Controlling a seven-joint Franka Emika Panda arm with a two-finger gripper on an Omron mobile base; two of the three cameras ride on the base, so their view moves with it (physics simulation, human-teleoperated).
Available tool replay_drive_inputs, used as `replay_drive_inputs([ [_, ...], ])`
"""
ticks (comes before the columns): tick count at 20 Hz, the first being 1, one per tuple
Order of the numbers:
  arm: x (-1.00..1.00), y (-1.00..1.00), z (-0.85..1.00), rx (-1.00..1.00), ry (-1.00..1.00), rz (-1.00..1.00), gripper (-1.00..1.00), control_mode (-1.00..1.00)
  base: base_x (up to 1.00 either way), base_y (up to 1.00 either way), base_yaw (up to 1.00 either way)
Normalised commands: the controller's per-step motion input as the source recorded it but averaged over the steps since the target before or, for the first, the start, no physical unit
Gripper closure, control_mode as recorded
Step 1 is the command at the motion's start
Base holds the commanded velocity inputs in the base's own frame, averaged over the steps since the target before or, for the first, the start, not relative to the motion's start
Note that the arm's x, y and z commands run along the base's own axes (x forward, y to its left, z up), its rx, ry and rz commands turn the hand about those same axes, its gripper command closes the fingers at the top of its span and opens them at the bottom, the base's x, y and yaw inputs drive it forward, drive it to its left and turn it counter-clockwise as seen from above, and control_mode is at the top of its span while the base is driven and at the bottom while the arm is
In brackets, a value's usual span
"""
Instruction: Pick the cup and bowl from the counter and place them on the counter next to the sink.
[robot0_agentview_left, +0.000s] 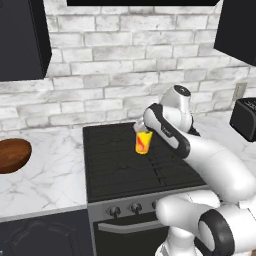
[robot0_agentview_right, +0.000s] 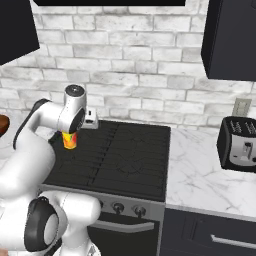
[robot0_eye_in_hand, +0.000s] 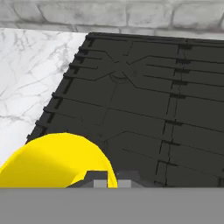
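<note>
The cup hangs in the gripper above the black stovetop, over its left half; the flat grates beneath it carry nothing. To the left, the counter lies open up to its front edge, with the bowl the one obstacle, at the far left edge. Right of the stovetop, a black toaster stands by the counter's back wall. Dark upper cabinets overhang both sides.
</note>
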Motion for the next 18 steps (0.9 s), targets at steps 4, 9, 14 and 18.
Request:
replay_drive_inputs([
  [4,-0.46,-0.45,0.07,0.0,-0.02,-0.05,1.0,-1.0,0.0,0.0,0.0],
  [9,-0.32,-0.28,0.12,0.0,0.0,-0.05,1.0,-1.0,0.0,0.0,0.0],
  [14,-0.14,-0.13,0.12,0.0,0.0,-0.05,1.0,-1.0,0.0,0.0,0.0],
  [18,0.0,0.08,0.0,-0.06,0.0,-0.02,1.0,-1.0,0.0,0.0,0.0],
])
